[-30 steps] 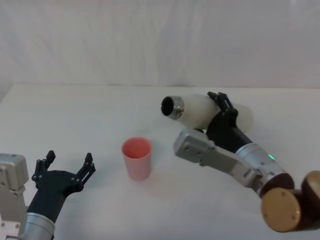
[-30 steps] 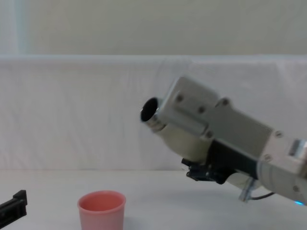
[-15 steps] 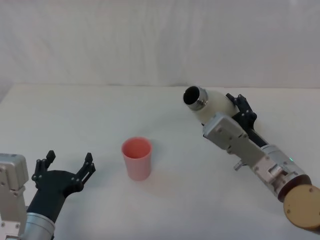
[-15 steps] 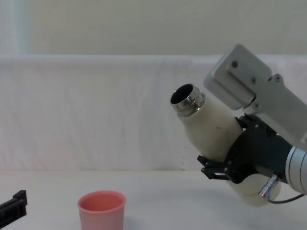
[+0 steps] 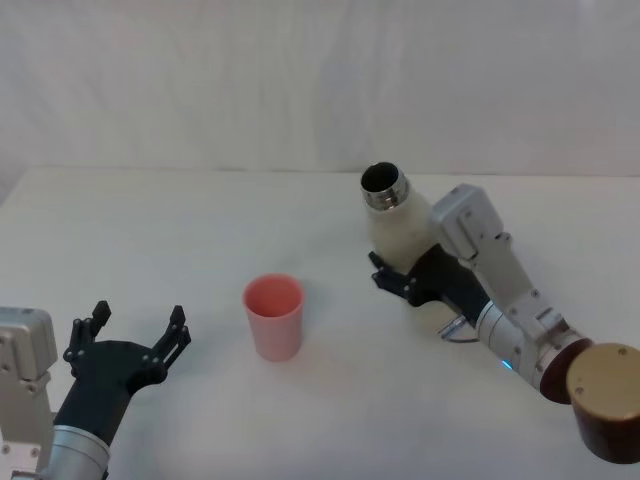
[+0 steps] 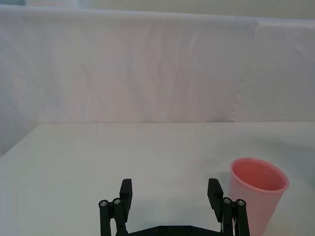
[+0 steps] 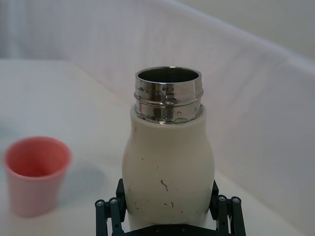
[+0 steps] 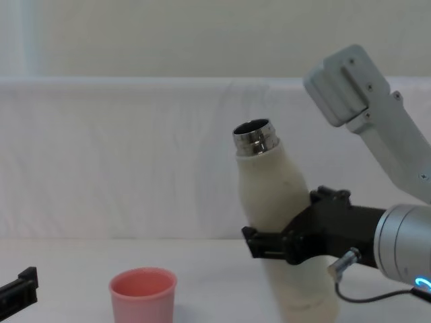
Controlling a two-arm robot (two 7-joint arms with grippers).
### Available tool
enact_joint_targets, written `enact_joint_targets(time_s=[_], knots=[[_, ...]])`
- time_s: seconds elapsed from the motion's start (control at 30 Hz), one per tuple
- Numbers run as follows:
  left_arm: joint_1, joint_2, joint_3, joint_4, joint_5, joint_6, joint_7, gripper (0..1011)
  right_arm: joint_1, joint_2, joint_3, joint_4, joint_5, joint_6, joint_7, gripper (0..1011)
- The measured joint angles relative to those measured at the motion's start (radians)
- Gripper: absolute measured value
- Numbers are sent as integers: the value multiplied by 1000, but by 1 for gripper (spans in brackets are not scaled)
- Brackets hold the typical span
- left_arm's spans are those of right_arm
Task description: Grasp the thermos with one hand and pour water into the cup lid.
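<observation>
Right of the cup lid, right claw clamps the near-upright thermos

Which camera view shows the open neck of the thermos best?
The right wrist view: the thermos is close, and its steel neck shows threads and the dark opening. The head view shows the neck small, from above. The chest view shows it from the side. The right gripper grips the body.

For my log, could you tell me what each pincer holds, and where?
The right pincer grips the thermos around its lower body. The left pincer holds nothing.
</observation>
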Motion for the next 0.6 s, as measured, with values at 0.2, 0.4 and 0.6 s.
enact_joint_targets(time_s=[0.2, 0.4, 0.6], knots=[[0, 0, 0, 0, 0, 0, 0, 1001, 11, -28, 29, 34, 135, 44, 75, 957], [0, 0, 0, 0, 0, 0, 0, 1001, 21, -44, 48, 59, 224, 78, 110, 957], [0, 0, 0, 0, 0, 0, 0, 1001, 29, -50, 53, 82, 270, 96, 119, 957]])
